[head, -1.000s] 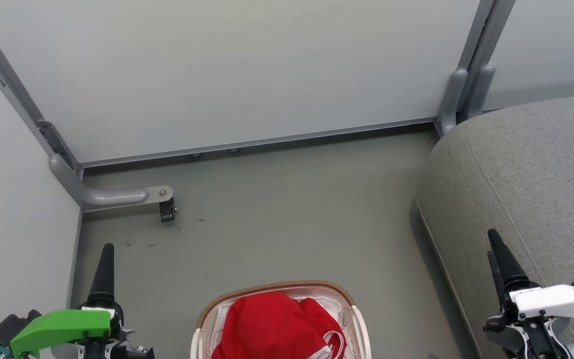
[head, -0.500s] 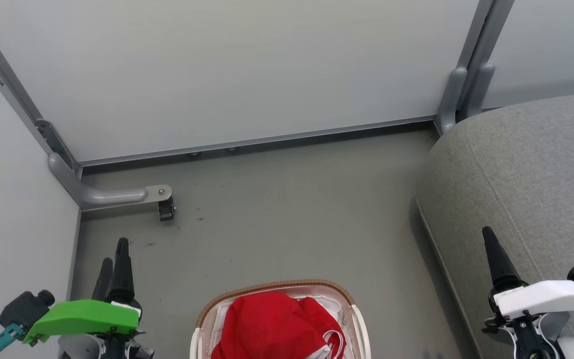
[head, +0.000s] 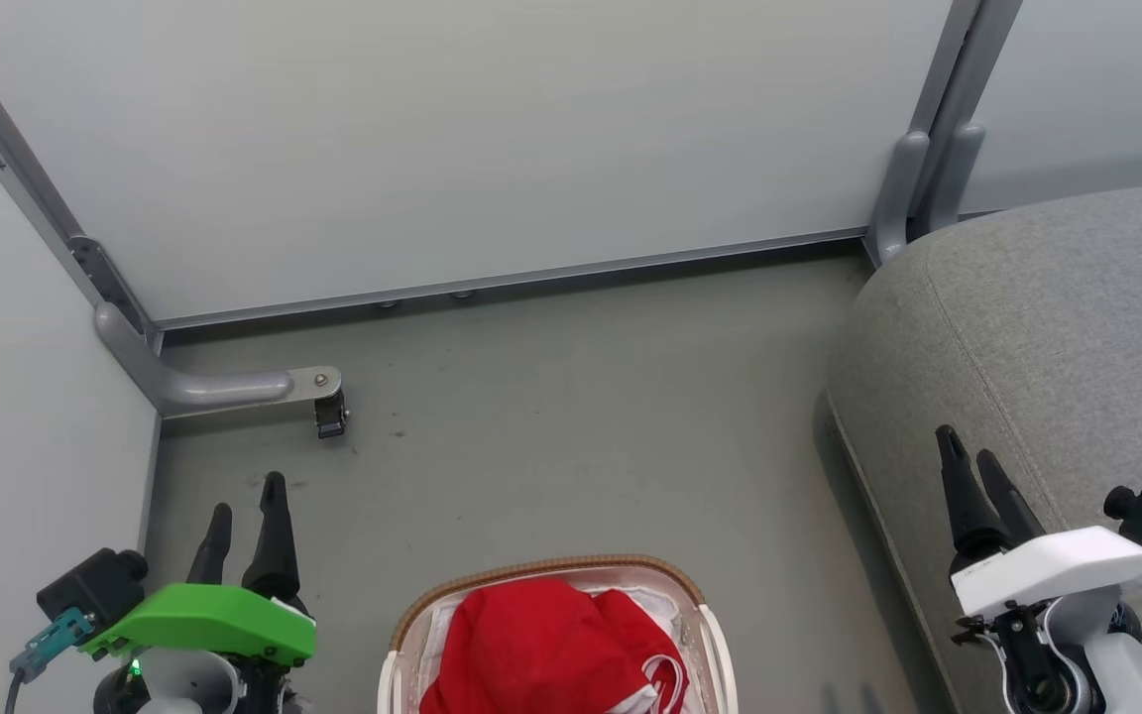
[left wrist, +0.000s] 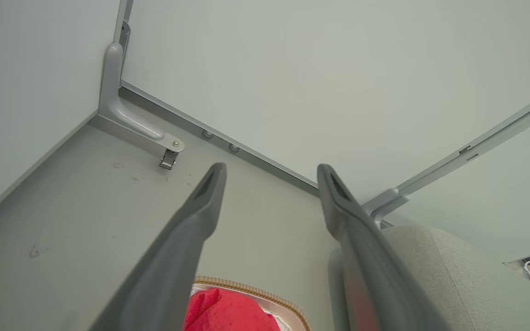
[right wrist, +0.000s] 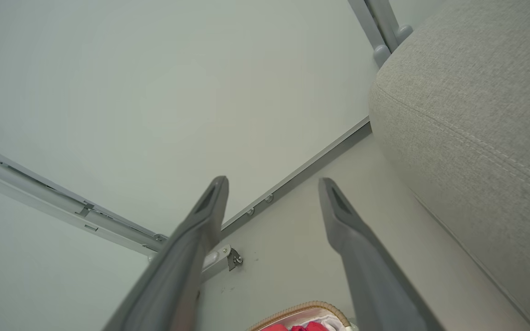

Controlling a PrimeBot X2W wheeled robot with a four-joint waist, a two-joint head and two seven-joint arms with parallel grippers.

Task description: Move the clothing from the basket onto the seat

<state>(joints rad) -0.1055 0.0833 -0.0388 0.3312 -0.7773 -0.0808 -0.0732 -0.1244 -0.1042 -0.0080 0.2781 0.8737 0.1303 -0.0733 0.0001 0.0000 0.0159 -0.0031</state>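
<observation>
The clothing point(head: 541, 645) lies heaped in the basket point(head: 551, 569) at the bottom centre of the head view. The basket stands on the floor point(head: 581, 416), apart from the seat point(head: 1057, 327) at the right side. The fabric looks light, limp and soft, so it is likely to sag and trail when lifted rather than slip or break. A good hold would probably be a pinch on the raised fold at the top of the red mound, deep enough to gather cloth but clear of the white liner point(head: 655, 603) along the heap's upper right.

The left gripper point(head: 247, 496) at lower left and the right gripper point(head: 966, 444) at lower right both hang with jaws parted and nothing held. In each wrist view the gap between them frames floor, wall and, at the bottom, the basket's rim with some red cloth.

The bottom edge cuts off the basket's near half — so how many garments there are, and where any waistband lies, cannot be told. A bit of white trim point(head: 665, 684) peeks out at the mound's lower right.
</observation>
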